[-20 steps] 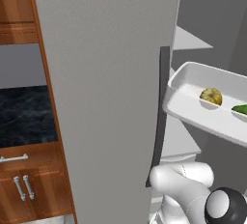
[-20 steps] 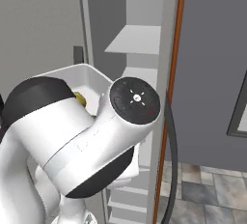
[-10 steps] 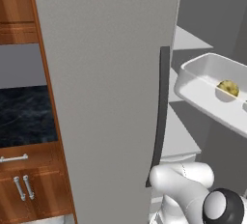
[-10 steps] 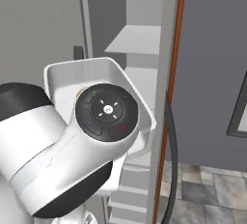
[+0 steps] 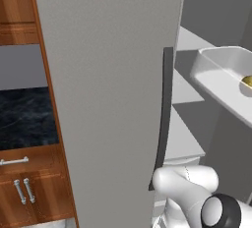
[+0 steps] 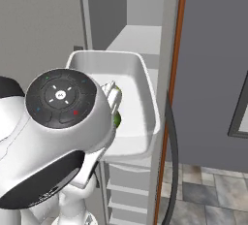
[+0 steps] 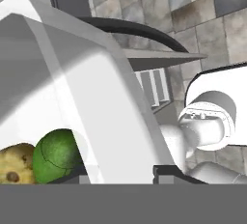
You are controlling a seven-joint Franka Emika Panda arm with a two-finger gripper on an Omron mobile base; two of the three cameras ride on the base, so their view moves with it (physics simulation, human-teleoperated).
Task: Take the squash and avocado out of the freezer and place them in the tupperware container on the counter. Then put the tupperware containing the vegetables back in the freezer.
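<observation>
Tupperware container (image 6: pixel 140 88) lengthwise toward freezer (image 6: pixel 140 35)

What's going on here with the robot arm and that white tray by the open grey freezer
The arm is carrying the white tupperware container, held up in the air at the open freezer. The squash and the avocado lie inside it, side by side and touching. The tool is closed on the container's wall. The container is in front of the freezer's pale shelves, not yet set on one.
</observation>
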